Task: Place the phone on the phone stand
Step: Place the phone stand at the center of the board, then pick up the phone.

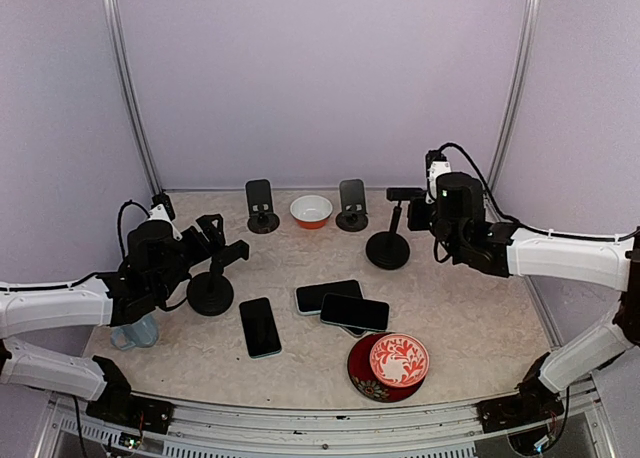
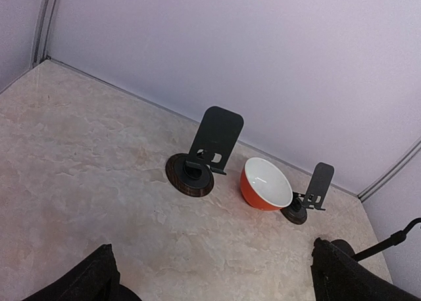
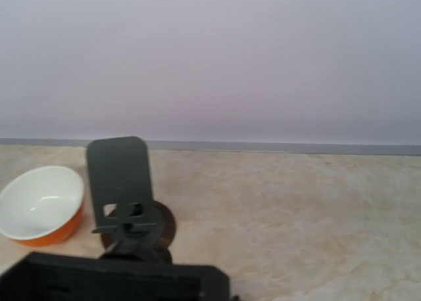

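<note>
Nearest, at the table's (image 1: 480, 328) front edge: red patterned bowl (image 1: 399, 359) resting on a dark plate (image 1: 358, 378). Just behind, flat and screen-up: right phone (image 1: 354, 312) overlapping middle phone (image 1: 326, 295); left phone (image 1: 259, 326) alone, a little apart. All three on the tabletop, off every stand. Left gripper (image 1: 222, 240) spread to its widest, empty, hovering over the round-based near stand (image 1: 210, 294). Right gripper (image 1: 413, 214) closed tight, up against the top plate of the tall stand (image 1: 388, 249); any hold on it impossible to tell. By the back wall: left back stand (image 1: 261, 206) and right back stand (image 1: 352, 204), orange bowl (image 1: 311, 211) between.
</note>
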You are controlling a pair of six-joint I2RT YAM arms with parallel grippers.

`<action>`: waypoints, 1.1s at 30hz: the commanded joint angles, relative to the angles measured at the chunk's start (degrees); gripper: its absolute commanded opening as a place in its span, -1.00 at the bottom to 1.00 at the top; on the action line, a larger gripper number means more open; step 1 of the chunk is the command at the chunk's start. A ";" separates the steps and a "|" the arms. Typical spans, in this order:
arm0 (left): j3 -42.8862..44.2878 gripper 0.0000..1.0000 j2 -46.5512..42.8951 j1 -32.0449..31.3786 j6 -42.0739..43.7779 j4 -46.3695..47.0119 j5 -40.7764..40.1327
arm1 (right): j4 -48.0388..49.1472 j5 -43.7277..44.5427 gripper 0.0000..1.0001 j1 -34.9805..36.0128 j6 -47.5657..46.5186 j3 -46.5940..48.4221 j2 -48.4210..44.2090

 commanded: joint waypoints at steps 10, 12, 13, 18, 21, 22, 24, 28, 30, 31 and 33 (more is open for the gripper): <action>-3.93 0.98 2.97 -0.08 5.16 -16.44 -0.56 | -0.02 2.87 -0.55 0.51 -0.53 5.64 3.99; -3.91 0.98 2.97 -0.11 5.17 -16.44 -0.47 | -0.72 2.32 -0.10 0.51 -0.68 5.63 3.64; -3.91 0.98 2.99 -0.10 5.17 -16.44 -0.39 | -1.10 2.12 0.08 0.51 -0.72 5.69 3.41; -3.92 0.98 2.83 -0.14 5.23 -16.53 -0.15 | -5.28 4.19 0.70 3.33 -2.36 7.74 1.30; -3.89 0.97 2.79 -0.10 5.24 -16.45 -0.11 | -5.94 9.30 0.91 8.60 -6.62 10.20 0.80; -3.87 0.98 2.79 -0.08 5.26 -16.44 -0.06 | -6.40 10.84 0.96 10.52 -8.02 12.03 1.34; -3.82 0.98 2.79 -0.09 5.22 -16.52 -0.10 | -7.81 12.63 1.00 14.22 -10.33 14.78 3.68; -3.79 0.98 2.83 -0.08 5.27 -16.68 -0.32 | -9.45 12.04 1.00 19.98 -11.44 19.08 9.41; -3.73 0.98 2.71 -0.10 5.18 -16.79 -0.41 | -9.59 8.29 1.00 21.55 -12.61 20.40 12.13; -3.81 0.98 2.70 -0.14 5.16 -16.86 -0.44 | -10.09 5.23 1.00 21.95 -13.32 21.19 13.54; -3.84 0.98 2.58 -0.11 5.12 -16.92 -0.51 | -12.14 -1.01 1.00 22.09 -14.24 22.93 16.15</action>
